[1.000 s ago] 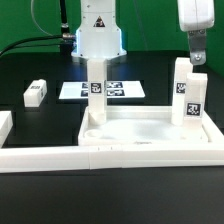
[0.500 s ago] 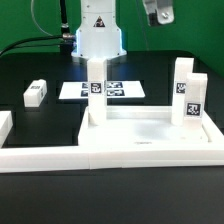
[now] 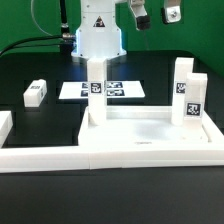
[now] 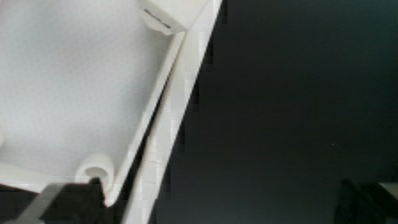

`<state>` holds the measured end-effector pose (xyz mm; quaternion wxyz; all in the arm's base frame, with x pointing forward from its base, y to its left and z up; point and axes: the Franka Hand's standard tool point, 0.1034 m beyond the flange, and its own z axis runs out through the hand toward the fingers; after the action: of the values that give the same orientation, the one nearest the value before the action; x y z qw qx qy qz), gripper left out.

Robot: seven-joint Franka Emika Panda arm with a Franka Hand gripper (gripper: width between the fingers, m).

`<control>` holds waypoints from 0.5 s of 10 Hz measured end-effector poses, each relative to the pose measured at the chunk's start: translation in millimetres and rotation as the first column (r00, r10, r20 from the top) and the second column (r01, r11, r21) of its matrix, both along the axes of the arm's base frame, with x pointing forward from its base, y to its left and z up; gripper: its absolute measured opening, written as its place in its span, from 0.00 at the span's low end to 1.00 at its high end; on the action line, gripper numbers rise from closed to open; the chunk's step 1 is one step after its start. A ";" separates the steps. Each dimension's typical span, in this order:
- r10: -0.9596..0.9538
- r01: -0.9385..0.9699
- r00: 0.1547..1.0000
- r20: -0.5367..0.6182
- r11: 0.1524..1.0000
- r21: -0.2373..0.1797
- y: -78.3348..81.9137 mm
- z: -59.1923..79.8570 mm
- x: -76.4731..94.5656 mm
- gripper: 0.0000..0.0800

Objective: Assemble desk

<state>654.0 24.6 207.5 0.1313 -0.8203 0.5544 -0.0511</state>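
Note:
The white rimmed tabletop (image 3: 150,128) lies in the middle of the exterior view. Three white tagged legs stand upright in it: one at its far left corner (image 3: 95,88) and two at the exterior view's right, one (image 3: 181,88) behind the other (image 3: 193,104). One more leg (image 3: 36,93) lies loose on the black table at the exterior view's left. My gripper (image 3: 154,15) hangs high above the tabletop, open and empty. In the wrist view my gripper (image 4: 210,212) looks down on the tabletop's rim (image 4: 164,110) and black table; its dark fingertips (image 4: 43,206) show at the edge.
The marker board (image 3: 118,90) lies behind the tabletop, in front of the robot base (image 3: 98,35). The long white border rail (image 3: 100,157) runs along the front, with a short white piece (image 3: 5,124) at the exterior view's left.
My gripper has risen from just above the right-hand legs and moved toward the exterior view's left. Its fingers now stand wide apart. The parts have not moved.

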 end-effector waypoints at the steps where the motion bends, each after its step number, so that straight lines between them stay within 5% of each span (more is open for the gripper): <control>1: 0.157 -0.156 0.987 0.024 0.987 -0.033 -17.7 -3.1 -9.0 0.81; 4: 0.436 -0.431 0.900 0.024 0.896 -0.101 -99.8 -12.4 -41.7 0.81; 5: 0.462 -0.458 0.887 0.018 0.883 -0.104 -115.5 -14.8 -47.1 0.81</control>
<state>606.9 -90.9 192.7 0.1113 -0.9325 0.3380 -0.0627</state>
